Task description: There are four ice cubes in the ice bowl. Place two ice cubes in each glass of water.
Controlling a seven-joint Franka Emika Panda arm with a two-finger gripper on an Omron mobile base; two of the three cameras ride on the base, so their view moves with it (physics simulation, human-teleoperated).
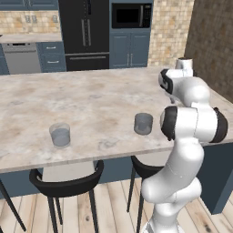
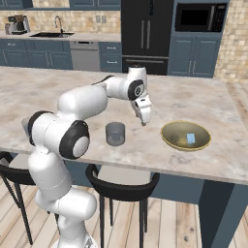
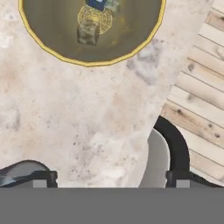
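The olive-gold ice bowl (image 2: 174, 131) sits near the counter's front right, with a pale blue ice cube (image 2: 190, 138) inside. In the hand view the bowl (image 3: 43, 26) is at the top and holds a few ice cubes (image 3: 87, 35), partly cut off by the frame edge. One glass of water (image 2: 115, 133) stands left of the bowl, and the other glass (image 1: 59, 134) stands farther left. My gripper (image 2: 143, 121) hangs above the counter between the nearer glass (image 1: 143, 123) and the bowl. It is open, its fingertips (image 3: 41, 178) wide apart with nothing between them.
Black bar stools (image 2: 121, 186) stand under the counter's front edge, and one stool (image 3: 175, 144) appears below the hand. The counter edge runs close to the bowl on the near side. A sink, cabinets and dark appliances line the back wall.
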